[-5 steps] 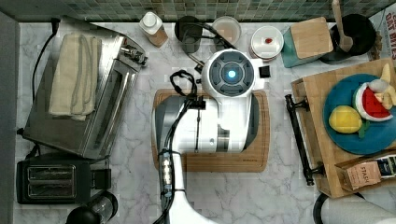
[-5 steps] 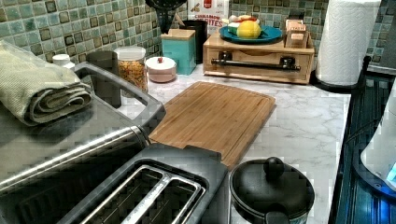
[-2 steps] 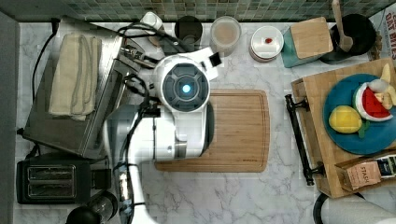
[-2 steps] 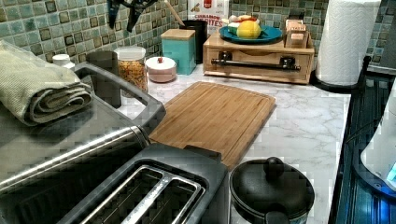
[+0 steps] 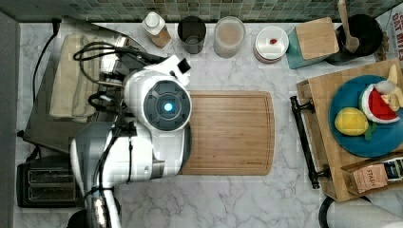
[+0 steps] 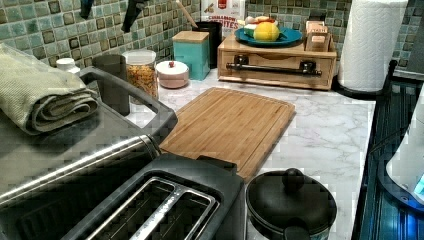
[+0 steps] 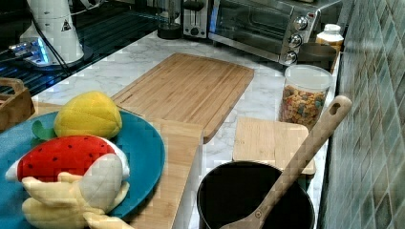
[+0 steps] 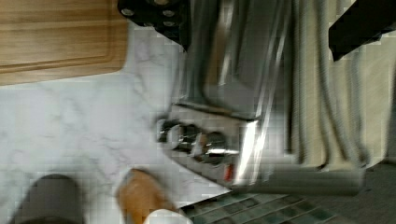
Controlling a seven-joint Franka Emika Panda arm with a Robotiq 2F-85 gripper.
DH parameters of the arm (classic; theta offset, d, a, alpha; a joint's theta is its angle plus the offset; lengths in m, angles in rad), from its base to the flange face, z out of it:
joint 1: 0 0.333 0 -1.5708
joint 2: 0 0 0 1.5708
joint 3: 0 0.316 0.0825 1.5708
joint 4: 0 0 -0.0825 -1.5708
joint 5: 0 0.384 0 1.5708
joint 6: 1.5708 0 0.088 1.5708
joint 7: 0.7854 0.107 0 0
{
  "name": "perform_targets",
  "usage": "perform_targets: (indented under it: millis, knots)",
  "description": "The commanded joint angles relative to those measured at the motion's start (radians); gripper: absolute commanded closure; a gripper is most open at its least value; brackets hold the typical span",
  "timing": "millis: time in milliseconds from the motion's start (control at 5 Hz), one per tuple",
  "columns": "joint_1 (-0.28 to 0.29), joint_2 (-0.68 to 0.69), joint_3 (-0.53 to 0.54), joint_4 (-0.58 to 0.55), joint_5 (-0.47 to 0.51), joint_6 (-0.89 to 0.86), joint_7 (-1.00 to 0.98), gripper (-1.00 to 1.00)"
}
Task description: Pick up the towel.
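The arm has swung from over the board toward the oven, where the towel lies folded on top, gripper spread wide, nothing grasped yet.

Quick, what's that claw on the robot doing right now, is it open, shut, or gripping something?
Gripper: open, holding nothing, hanging above the front edge of the toaster oven.

We see open air above the towel on the oven; jars crowd the wall beside it.
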Motion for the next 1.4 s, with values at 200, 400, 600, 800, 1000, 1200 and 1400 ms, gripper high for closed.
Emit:
perform_targets:
  millis: [200,400,600,800,1000,1200,1400]
  knots:
    - [0.051,0.051,0.075,0.093,0.162,0.050,-0.153,-1.00]
    - [0.058,0.097,0.120,0.139,0.169,0.081,-0.144,-1.00]
    - [0.091,0.124,0.137,0.149,0.168,0.160,-0.121,-1.00]
    - [0.097,0.179,0.159,0.206,0.185,0.165,-0.135,-1.00]
    - [0.098,0.212,0.181,0.228,0.164,0.223,-0.100,-1.00]
    - [0.106,0.257,0.171,0.266,0.112,0.201,-0.036,-1.00]
    - [0.112,0.311,0.160,0.322,0.071,0.148,0.016,0.02]
